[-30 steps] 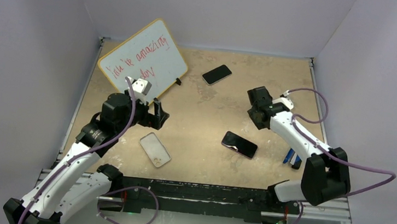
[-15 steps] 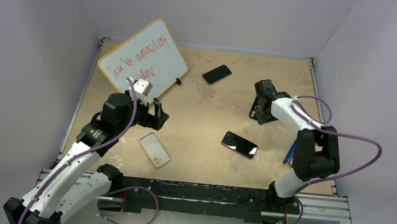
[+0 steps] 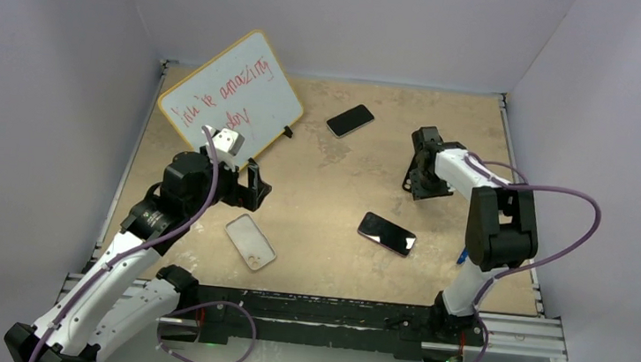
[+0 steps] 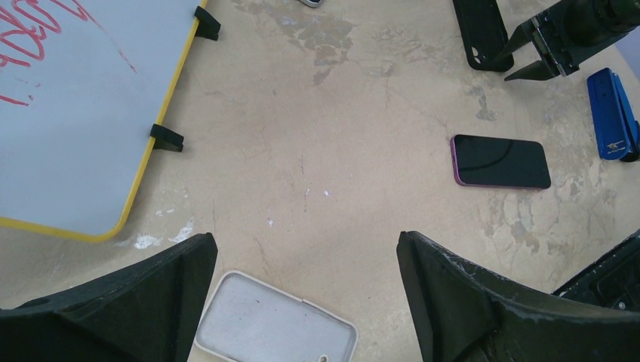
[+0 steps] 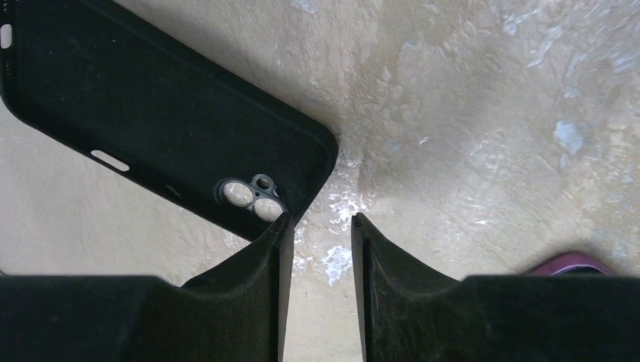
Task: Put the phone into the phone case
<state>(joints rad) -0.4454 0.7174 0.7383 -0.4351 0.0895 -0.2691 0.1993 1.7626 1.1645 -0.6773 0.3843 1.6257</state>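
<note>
We see pale lavender walls (image 3: 342, 15) closing in a beige, mottled bench (image 3: 337, 160) on three sides, with metal rails along its left and right edges and the arm bases at the near edge. A yellow-framed whiteboard (image 3: 232, 93) with red writing lies at the back left, reaching almost to the left rail. The broadest stretch of bare surface runs through the middle, between the whiteboard and the right arm (image 3: 495, 224). That arm folds sharply at the elbow and reaches back and inward, its claw (image 5: 321, 226) low over the bench. Its jaws stand a narrow gap apart over bare surface, and one fingertip is right at the edge of a black case (image 5: 151, 121). The left arm (image 3: 128, 251) stretches forward with its claw (image 4: 303, 249) spread wide and holding nothing, hovering just beyond the phone case (image 3: 251, 241). That whitish case lies flat near the front left. The purple-edged phone (image 3: 386, 233) lies screen up, well to its right. A second dark phone (image 3: 350, 120) lies near the back, and a blue object (image 4: 611, 113) sits by the right edge.
</note>
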